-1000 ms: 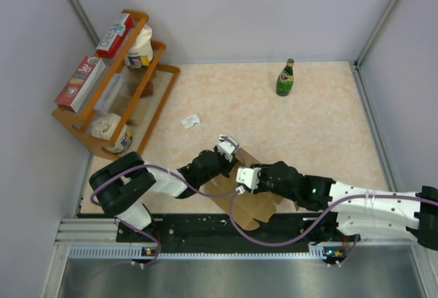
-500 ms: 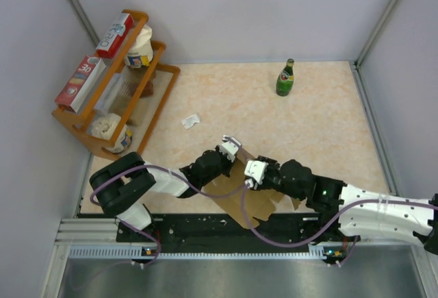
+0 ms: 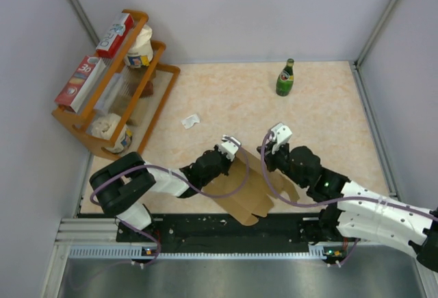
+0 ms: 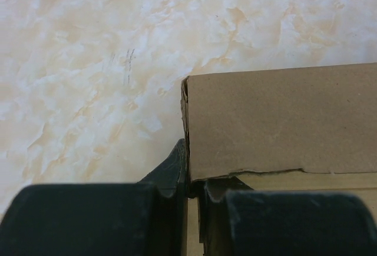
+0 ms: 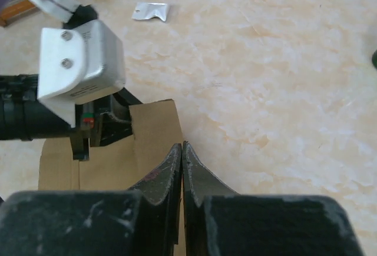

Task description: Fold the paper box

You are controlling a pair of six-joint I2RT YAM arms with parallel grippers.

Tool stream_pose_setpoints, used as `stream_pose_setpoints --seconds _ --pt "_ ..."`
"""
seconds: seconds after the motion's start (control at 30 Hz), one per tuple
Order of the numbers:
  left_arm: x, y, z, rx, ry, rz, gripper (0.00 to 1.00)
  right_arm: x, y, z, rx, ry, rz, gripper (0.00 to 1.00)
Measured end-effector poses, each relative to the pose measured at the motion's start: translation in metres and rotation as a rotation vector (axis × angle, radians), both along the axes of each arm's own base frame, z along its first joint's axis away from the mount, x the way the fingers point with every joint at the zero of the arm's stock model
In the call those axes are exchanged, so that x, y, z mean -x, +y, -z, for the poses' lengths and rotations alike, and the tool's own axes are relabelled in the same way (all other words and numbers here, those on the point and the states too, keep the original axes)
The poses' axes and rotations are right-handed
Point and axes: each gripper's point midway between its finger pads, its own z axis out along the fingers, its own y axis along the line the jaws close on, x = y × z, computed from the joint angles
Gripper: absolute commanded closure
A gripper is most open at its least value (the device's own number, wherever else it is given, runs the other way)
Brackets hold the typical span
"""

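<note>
The paper box (image 3: 239, 205) lies partly folded at the middle of the table's (image 3: 321, 120) near edge, with one brown panel raised on its far side and the rest spread flat toward the arm bases.

You have the left gripper (image 3: 236, 155) at the box's far left corner. In the left wrist view its fingers (image 4: 174, 170) are nearly closed, with the raised cardboard panel pinched between them (the panel's upright edge runs straight down into the gap).

You have the right gripper (image 3: 268, 149) just above the box's far right edge. In the right wrist view its fingers (image 5: 168, 170) are pressed fully together tip to tip, and no cardboard shows between them. The box's edge lies just beneath and to the left of the tips; whether they touch it cannot be told.

Elsewhere on the table:
- A small white scrap (image 3: 190, 121) lies on the surface beyond the box, toward the left.
- A green bottle (image 3: 285, 79) stands upright near the far edge, right of centre, well apart from both grippers.
- A wooden rack (image 3: 161, 99) sits at the far left corner, carrying red-and-white cartons (image 3: 115, 34) and tubs.
</note>
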Motion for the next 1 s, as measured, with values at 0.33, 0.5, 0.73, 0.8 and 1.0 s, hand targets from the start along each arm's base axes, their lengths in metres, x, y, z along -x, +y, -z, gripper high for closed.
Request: stream_pose_setpoints --seconds 0.33,0.5,0.73,0.8,1.0 --pt "-0.002 0.0 0.004 -0.008 -0.001 -0.01 1.0 -0.003 0.023 0.041 -0.044 0.254 -0.097 1.0" --pt "-0.003 0.0 0.004 -0.006 -0.004 -0.011 0.99 0.0 0.037 0.052 -0.025 0.304 -0.156 1.0" --pt "-0.002 -0.002 0.004 -0.005 -0.007 -0.01 0.98 0.0 0.041 0.06 -0.01 0.325 -0.163 1.0" --pt "-0.002 -0.003 0.004 -0.004 -0.012 -0.016 0.98 0.0 0.041 0.063 -0.005 0.331 -0.164 1.0" --pt "-0.001 -0.003 0.004 -0.017 -0.031 -0.048 0.91 0.0 0.041 0.067 0.003 0.34 -0.162 1.0"
